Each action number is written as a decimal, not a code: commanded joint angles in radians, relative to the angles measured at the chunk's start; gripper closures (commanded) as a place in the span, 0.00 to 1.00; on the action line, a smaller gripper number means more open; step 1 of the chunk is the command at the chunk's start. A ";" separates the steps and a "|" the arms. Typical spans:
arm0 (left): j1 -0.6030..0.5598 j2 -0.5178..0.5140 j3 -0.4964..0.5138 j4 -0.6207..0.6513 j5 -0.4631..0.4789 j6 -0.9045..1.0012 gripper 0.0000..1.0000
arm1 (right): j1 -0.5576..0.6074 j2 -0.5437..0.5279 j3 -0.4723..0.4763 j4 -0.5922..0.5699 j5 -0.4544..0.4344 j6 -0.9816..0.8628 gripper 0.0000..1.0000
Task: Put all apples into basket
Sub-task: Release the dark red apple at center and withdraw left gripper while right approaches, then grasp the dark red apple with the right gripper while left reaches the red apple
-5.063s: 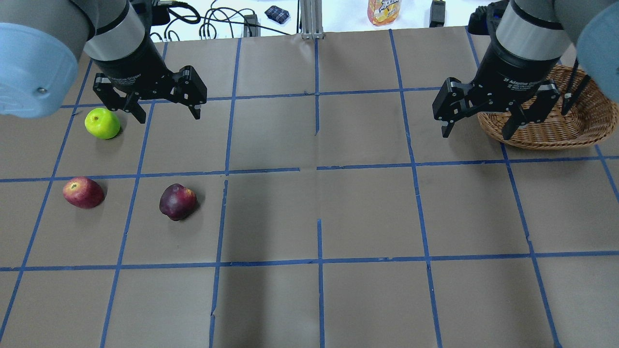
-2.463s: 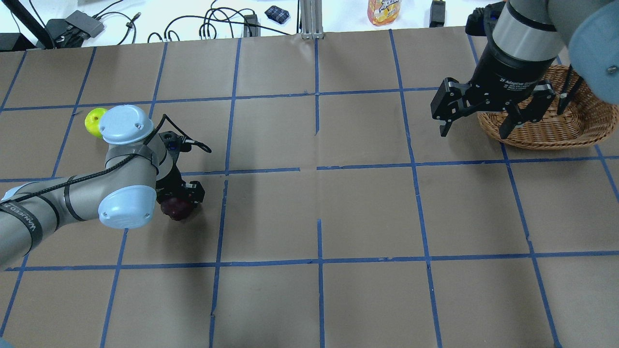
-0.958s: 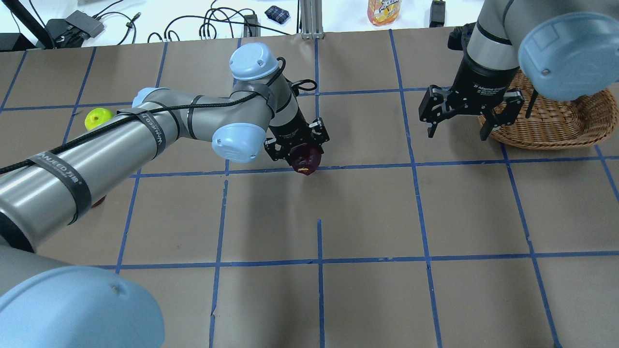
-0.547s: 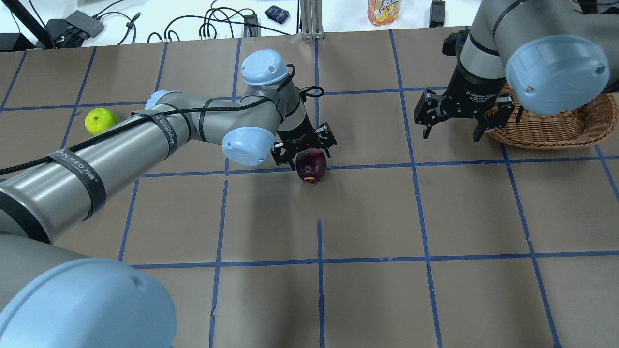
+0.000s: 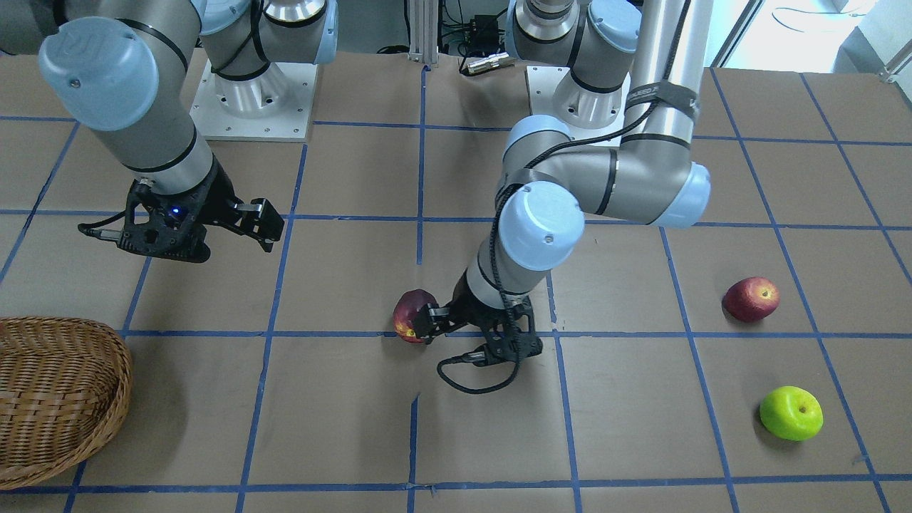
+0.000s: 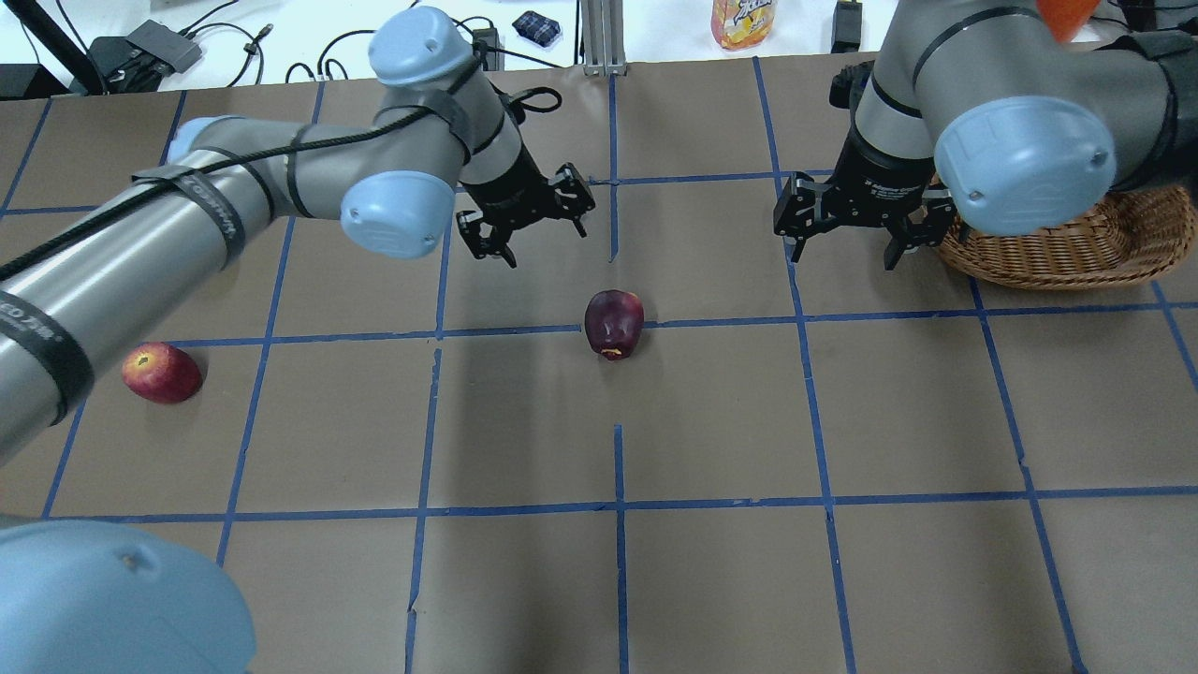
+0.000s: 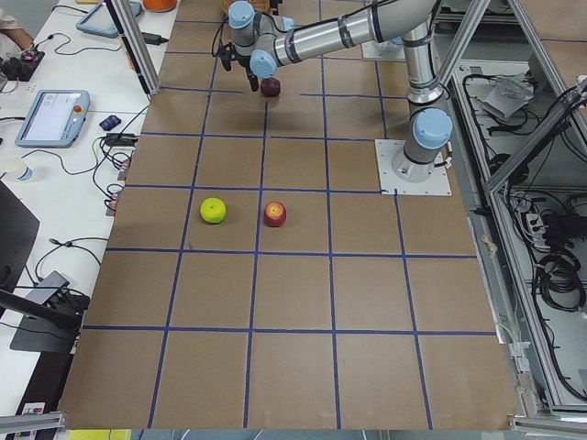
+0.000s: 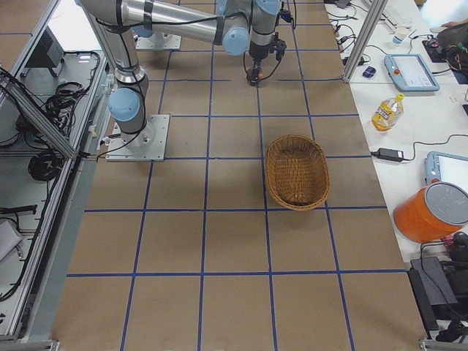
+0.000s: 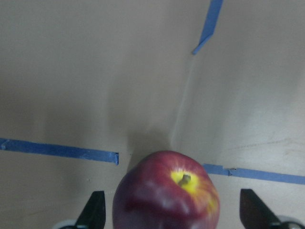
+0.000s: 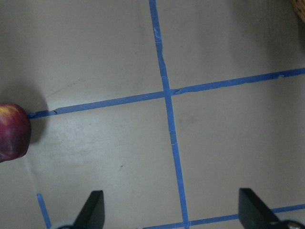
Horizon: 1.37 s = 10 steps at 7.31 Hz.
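A dark red apple (image 6: 614,323) lies free on the table's middle, on a blue tape line. My left gripper (image 6: 547,245) is open and empty, raised just behind it. In the left wrist view the apple (image 9: 167,193) sits low between the open fingertips (image 9: 95,210). A second red apple (image 6: 161,373) lies at the left. The green apple (image 5: 791,413) shows in the front view; my left arm hides it in the overhead view. My right gripper (image 6: 844,257) is open and empty, between the middle apple and the wicker basket (image 6: 1076,257), which holds nothing I can see.
Blue tape lines grid the brown table. Cables, a drink bottle (image 6: 742,21) and small devices lie beyond the far edge. My left arm stretches across the left half of the table. An orange jug (image 8: 431,212) stands beyond the table's far edge, toward the right.
My left gripper carried the dark red apple from the left to the table's middle, set it down, opened and drew back. My right gripper moved left, away from the basket.
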 commanded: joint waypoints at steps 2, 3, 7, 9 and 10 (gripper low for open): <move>0.207 0.099 -0.011 -0.225 0.223 0.449 0.00 | 0.161 0.106 -0.014 -0.188 0.004 0.251 0.00; 0.291 0.108 -0.013 -0.256 0.239 0.518 0.00 | 0.181 0.173 -0.015 -0.298 0.044 0.300 0.00; 0.636 0.087 -0.115 -0.145 0.345 1.079 0.00 | 0.290 0.319 -0.056 -0.412 0.050 0.454 0.00; 0.732 0.060 -0.187 0.031 0.344 1.187 0.00 | 0.326 0.374 -0.075 -0.412 0.047 0.455 0.00; 0.737 0.058 -0.245 0.076 0.344 1.187 0.00 | 0.327 0.385 -0.075 -0.412 0.049 0.454 0.00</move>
